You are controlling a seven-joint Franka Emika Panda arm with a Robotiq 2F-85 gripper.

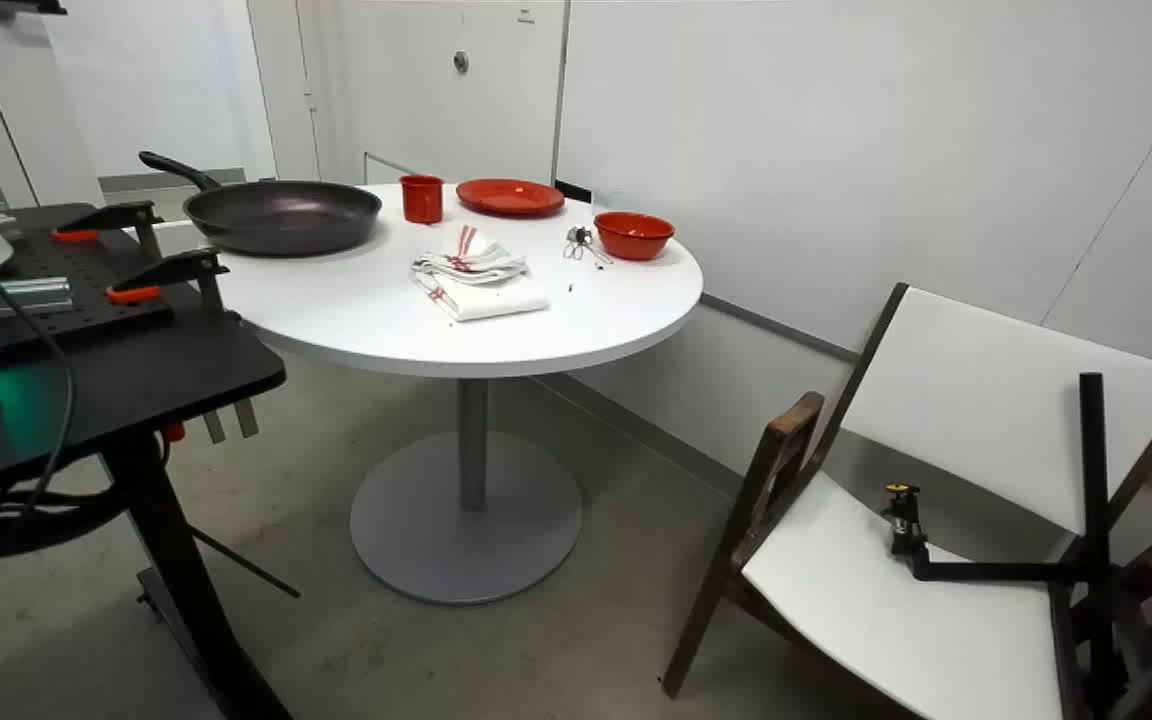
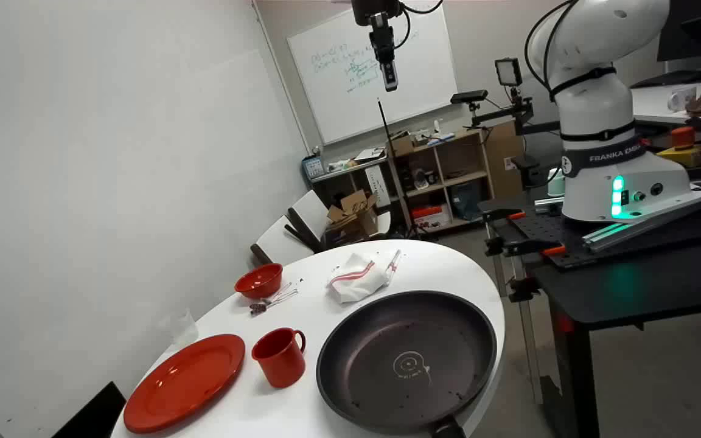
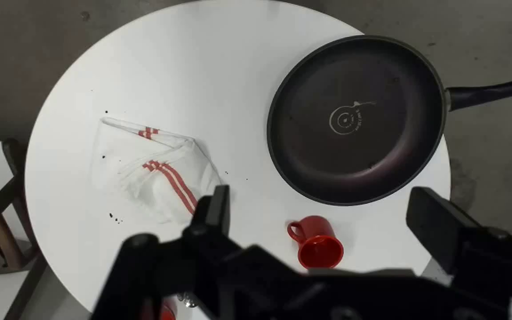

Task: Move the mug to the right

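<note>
The gripper (image 3: pixel 320 209) hung above the table (image 3: pixel 229 80), its jaws wide apart. In the wrist view the red mug (image 3: pixel 318 240) stood upright between six and seven o'clock of the black pan (image 3: pixel 349 133), with the striped cloth (image 3: pixel 167 178) at ten o'clock from the mug.

You saw, in an exterior view, the red mug (image 1: pixel 422 202) upright on the table (image 1: pixel 336 312); left of it stood the pan (image 1: pixel 281 217), right of it the plate (image 1: pixel 510 197) and bowl (image 1: pixel 634 238), in front the cloth (image 1: pixel 488 292).
</note>
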